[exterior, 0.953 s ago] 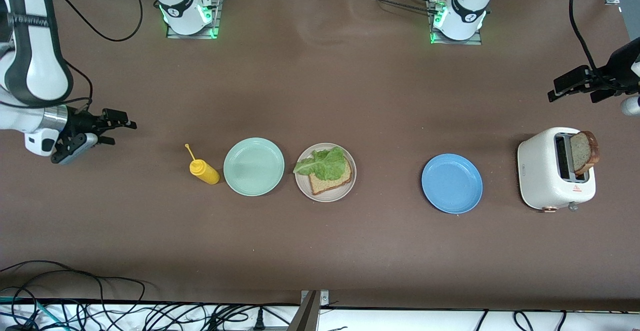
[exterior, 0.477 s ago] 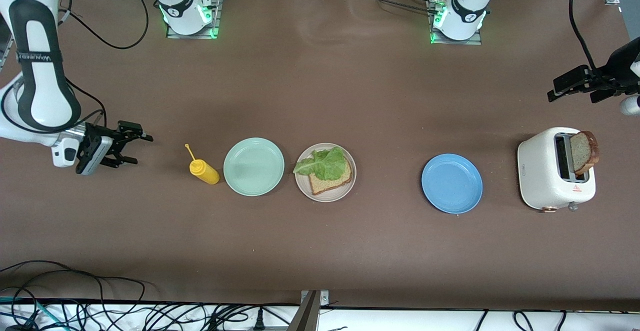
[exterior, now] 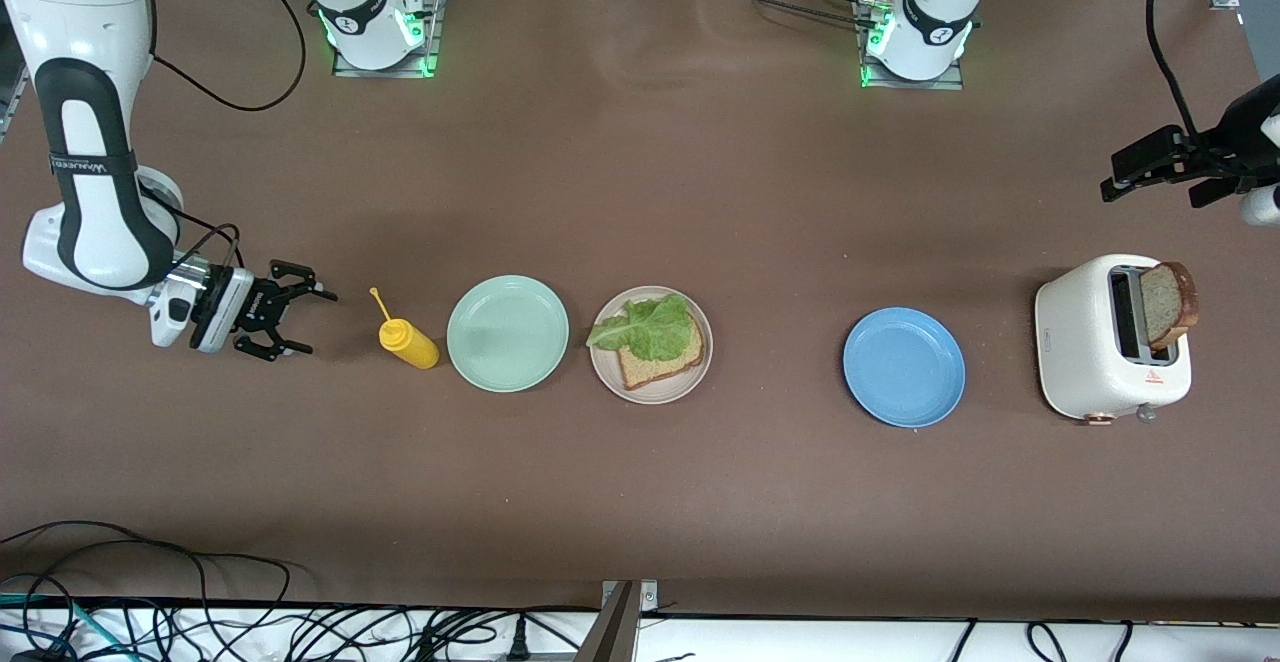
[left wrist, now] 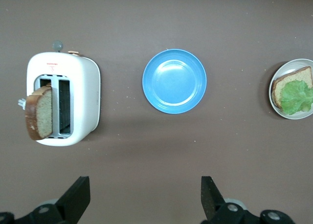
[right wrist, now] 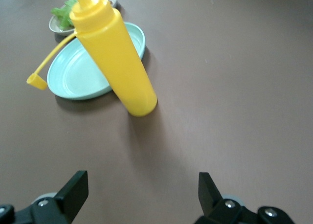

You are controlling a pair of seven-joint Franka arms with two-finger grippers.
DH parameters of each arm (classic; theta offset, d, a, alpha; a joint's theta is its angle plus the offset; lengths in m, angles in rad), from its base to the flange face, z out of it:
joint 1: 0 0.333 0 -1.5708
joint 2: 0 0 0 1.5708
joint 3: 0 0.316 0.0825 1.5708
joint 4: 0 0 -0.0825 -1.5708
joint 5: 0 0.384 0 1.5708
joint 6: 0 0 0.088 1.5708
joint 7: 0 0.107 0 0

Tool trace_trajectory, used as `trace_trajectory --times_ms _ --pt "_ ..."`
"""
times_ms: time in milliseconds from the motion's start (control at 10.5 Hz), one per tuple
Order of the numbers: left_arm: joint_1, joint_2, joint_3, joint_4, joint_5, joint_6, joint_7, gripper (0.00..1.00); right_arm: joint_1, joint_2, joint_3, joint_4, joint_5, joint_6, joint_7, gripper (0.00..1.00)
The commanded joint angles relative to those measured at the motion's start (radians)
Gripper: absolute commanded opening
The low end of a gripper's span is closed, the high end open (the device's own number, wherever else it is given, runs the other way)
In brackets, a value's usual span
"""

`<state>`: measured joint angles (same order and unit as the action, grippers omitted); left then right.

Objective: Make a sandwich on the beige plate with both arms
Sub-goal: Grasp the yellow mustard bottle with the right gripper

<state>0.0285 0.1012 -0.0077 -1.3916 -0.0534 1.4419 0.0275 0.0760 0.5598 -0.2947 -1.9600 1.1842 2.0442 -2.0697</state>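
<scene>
Right gripper (exterior: 300, 320) nearer yellow bottle (exterior: 408, 341) now, fingers wide; left gripper (exterior: 1150, 170) likewise, waiting above toaster (exterior: 1085, 342)

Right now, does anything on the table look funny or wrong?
No, the toast slice sticks up out of the white toaster, but it's sitting normally in a slot. Nothing looks spilled or broken.

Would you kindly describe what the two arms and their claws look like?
Both arms are glossy white with dark grey joint bands; the right arm carries small lettering on one band. Black cables run along each. The bases glow green. The right claw and left claw are black, each with two fingers.
</scene>
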Motion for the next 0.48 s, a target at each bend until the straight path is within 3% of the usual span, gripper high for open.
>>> trace_trajectory --times_ms 0,191,381 --pt "0.010 0.011 -0.009 0.034 0.029 -0.006 0.026 1.00 -0.018 0.038 0.028 0.013 0.144 -0.074 -0.198 1.00" --pt "0.010 0.011 -0.009 0.034 0.032 0.005 0.028 1.00 -0.016 0.101 0.028 0.013 0.278 -0.155 -0.382 1.00" --pt "0.011 0.009 -0.009 0.034 0.061 0.028 0.026 1.00 -0.016 0.112 0.043 0.013 0.311 -0.192 -0.434 1.00"
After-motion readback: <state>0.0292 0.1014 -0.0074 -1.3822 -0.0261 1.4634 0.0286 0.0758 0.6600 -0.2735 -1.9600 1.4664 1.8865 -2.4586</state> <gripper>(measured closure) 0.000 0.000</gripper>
